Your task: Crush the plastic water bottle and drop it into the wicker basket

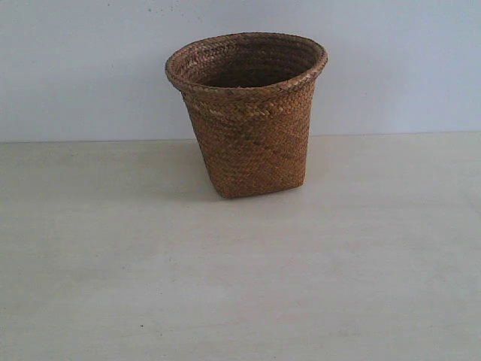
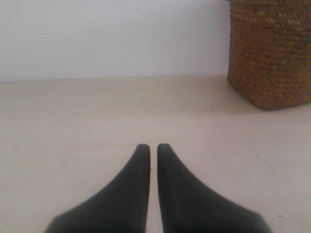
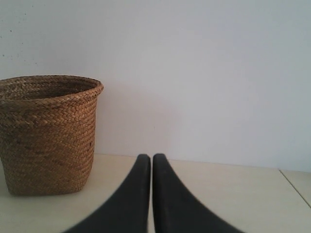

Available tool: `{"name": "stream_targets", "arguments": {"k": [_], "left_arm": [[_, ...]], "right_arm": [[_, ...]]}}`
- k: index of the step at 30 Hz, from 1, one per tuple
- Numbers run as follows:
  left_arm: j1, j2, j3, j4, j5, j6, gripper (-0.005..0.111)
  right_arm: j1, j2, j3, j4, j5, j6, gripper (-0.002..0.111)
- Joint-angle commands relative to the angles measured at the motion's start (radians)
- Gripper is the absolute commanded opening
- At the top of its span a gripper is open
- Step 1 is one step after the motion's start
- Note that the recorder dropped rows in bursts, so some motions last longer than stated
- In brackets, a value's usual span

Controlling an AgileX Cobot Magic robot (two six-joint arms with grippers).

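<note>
Here, pale table, white wall, wicker basket.

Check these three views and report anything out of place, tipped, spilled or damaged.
Nothing is tipped, spilled or damaged: the brown woven wicker basket stands upright on the pale table. One oddity: no plastic water bottle shows in any view, and both the left gripper and right gripper are shut, empty.

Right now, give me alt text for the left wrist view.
The left gripper, jaws closed on nothing, points across a pale table. Beyond it the wicker basket stands before a white wall, its rim out of frame.
</note>
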Motion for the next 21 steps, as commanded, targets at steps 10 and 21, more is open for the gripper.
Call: {"name": "stream_targets", "arguments": {"k": [10, 21], "left_arm": [[0.005, -0.003, 0.003, 0.006, 0.008, -0.014, 0.004], [0.005, -0.003, 0.003, 0.006, 0.008, -0.014, 0.004]], "right_arm": [[0.001, -0.003, 0.004, 0.005, -0.002, 0.003, 0.0], [0.001, -0.003, 0.004, -0.013, 0.002, 0.053, 0.0]]}}
